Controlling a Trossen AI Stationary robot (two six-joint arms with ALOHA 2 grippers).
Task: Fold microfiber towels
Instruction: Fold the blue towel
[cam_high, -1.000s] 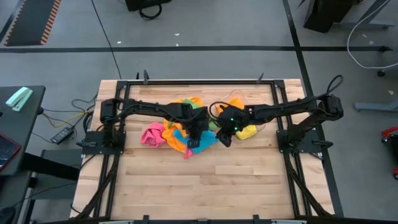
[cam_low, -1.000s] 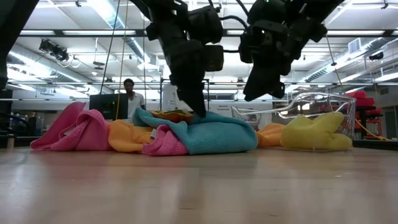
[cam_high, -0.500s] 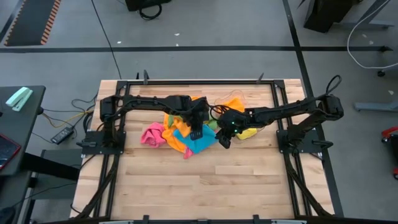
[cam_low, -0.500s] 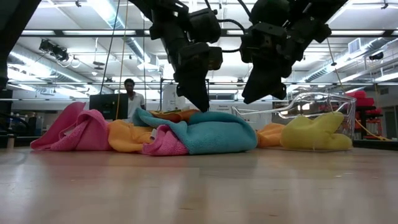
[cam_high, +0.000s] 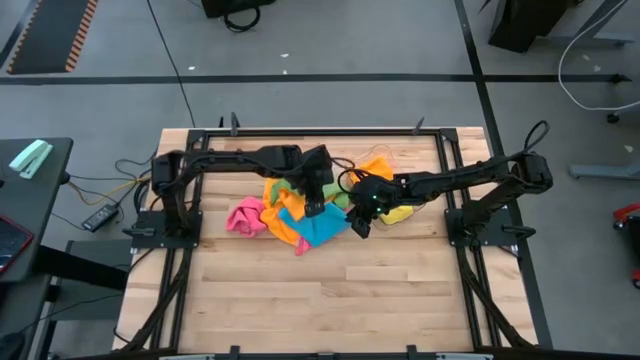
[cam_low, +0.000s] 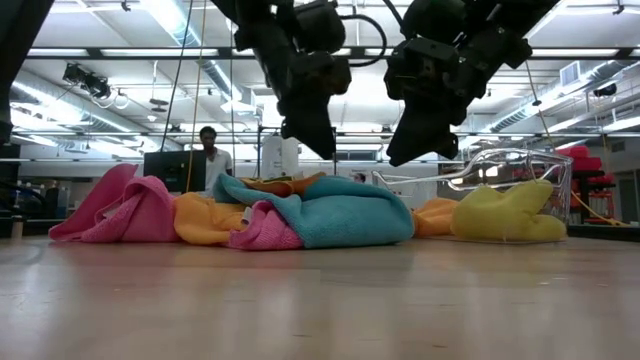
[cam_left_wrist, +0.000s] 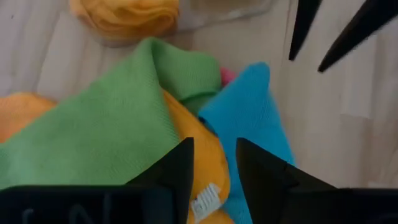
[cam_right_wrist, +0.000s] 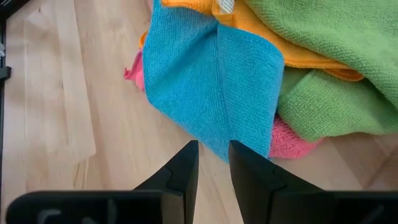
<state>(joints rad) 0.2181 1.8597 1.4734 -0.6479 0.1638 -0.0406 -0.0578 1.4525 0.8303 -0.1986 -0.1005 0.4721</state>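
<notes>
Towels (cam_high: 300, 215): heaped mid-desk (cam_high: 330, 300), unfolded. Soft, light, limp, likely clingy. Best hold: blue towel (cam_right_wrist: 211, 81) at free corner. Left gripper (cam_low: 315, 140) and right gripper (cam_low: 405, 150) above heap, fingers narrow, empty.

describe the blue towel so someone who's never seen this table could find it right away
On the wooden table, a heap of bright towels lies under the two arms. The blue towel is at the heap's near edge, its corner spreading onto bare wood. It is the only blue cloth there, lying between the pink towel and the yellow towel.
</notes>
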